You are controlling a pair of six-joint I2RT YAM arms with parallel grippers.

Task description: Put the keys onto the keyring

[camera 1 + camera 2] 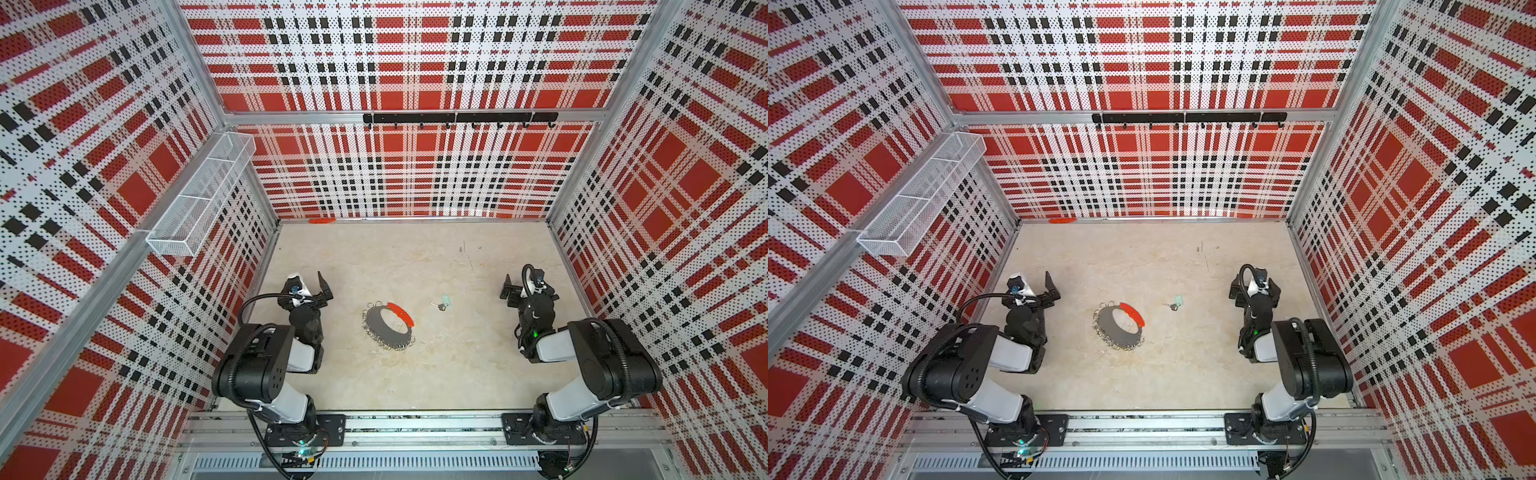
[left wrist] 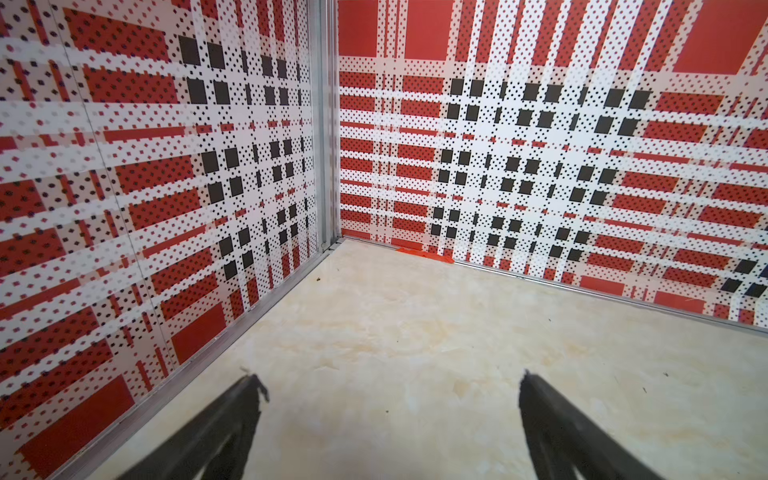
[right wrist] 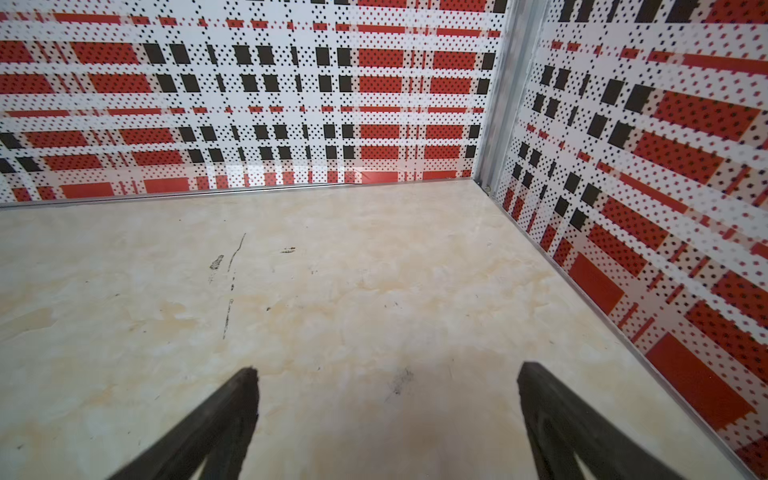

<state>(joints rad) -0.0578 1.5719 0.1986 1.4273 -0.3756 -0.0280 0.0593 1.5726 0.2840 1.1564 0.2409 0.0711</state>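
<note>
Left hand [image 2: 390, 384], right hand [image 3: 388, 374]: both spread wide, empty, over the counter [image 1: 415, 374]. Keyring [image 1: 376, 323] lies flat between them. Keys [image 1: 441, 305] lie right of keyring, not touching it, nearer right hand.

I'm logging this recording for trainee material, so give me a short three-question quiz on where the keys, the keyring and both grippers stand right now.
1. True or false: the keys already hang on the keyring.
2. In both top views, which gripper is nearer the keys? A) left gripper B) right gripper
3. Fill in: both grippers are ___ and hold nothing.
Key: 1 false, the keys lie on the table, apart from the keyring; 2 B; 3 open.
</note>
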